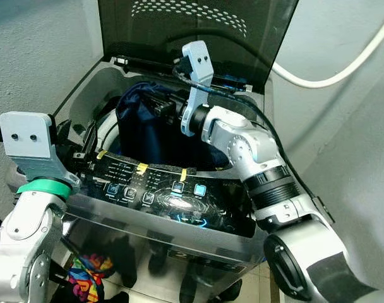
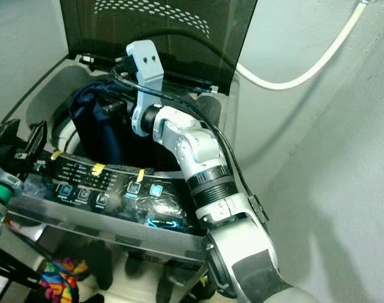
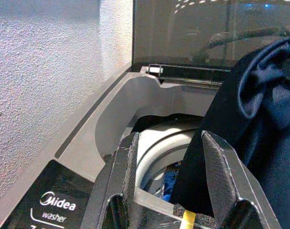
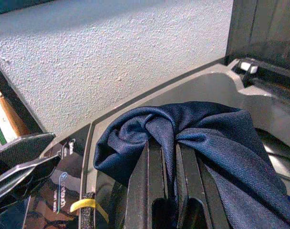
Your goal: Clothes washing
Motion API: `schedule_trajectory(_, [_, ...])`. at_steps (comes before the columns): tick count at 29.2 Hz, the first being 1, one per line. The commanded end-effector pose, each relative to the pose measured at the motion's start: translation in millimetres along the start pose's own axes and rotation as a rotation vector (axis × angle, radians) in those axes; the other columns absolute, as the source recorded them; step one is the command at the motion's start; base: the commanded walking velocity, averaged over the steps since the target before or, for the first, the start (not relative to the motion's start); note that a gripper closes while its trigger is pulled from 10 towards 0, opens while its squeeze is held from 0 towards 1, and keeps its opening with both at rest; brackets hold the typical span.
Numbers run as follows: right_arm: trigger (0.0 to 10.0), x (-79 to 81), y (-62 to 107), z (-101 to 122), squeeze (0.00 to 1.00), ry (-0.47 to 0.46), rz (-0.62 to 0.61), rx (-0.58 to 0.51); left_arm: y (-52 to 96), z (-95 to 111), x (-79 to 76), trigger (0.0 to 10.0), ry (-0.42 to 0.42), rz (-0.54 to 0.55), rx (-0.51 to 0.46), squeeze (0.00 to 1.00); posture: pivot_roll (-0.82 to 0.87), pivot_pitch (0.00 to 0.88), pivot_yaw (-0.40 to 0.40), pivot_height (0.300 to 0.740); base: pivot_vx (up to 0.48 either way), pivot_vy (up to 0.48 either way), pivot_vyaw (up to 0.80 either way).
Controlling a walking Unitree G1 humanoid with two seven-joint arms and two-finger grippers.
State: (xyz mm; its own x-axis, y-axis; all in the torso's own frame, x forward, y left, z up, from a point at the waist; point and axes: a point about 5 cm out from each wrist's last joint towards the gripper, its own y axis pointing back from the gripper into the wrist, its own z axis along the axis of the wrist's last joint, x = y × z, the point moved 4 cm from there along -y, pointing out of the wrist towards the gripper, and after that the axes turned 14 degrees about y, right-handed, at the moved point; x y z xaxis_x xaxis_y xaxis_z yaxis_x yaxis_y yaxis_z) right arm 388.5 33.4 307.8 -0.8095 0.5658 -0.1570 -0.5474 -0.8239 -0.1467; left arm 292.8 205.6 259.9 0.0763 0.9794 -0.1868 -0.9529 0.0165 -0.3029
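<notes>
Dark navy cloth garment (image 1: 144, 129) bunched over open drum of grey top-loading washing machine (image 1: 103, 72), pinched in right pincer (image 4: 169, 152). Left pincer (image 3: 169, 167) parted, idle at panel edge. Loading step, probably; next: lower, release into drum.

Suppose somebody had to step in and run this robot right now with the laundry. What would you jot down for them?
Right end effector: shut on the navy garment, holding it bunched over the open washer.
Left end effector: open, empty, at the washer's front left edge beside the control panel.
Lid: up.
Garment: hangs from the fingers into the drum, partly draped over its rim.
Done: garment brought to the tub opening.
Left: lower and release it into the drum, pull the arm clear, close the lid, start the wash on the panel.
Note: more colourful cloth lies on the floor by the washer.
</notes>
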Motion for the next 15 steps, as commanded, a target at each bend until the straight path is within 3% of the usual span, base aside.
schedule_trajectory(1, [10.0, -0.2, -3.0, 16.4, 0.00, 0.019, 0.000, -0.048, 3.0, 0.3, -2.4, 10.0, 0.007, -0.007, -0.005, 0.00, 0.21, 0.038, -0.043, 0.740, 0.000, 0.480, 0.00])
schedule_trajectory(9, [10.0, -2.6, -2.9, 19.4, 0.00, 0.024, -0.004, -0.054, 0.9, 0.4, -4.2, 10.0, 0.014, -0.014, -0.006, 0.00, 0.21, 0.038, -0.040, 0.740, 0.000, 0.463, 0.00])
schedule_trajectory(15, [10.0, -3.1, -3.2, 19.6, 0.00, 0.022, -0.003, -0.052, 1.1, -1.1, -4.2, 10.0, 0.009, -0.016, 0.002, 0.00, 0.21, 0.041, -0.042, 0.740, 0.000, 0.000, 0.00])
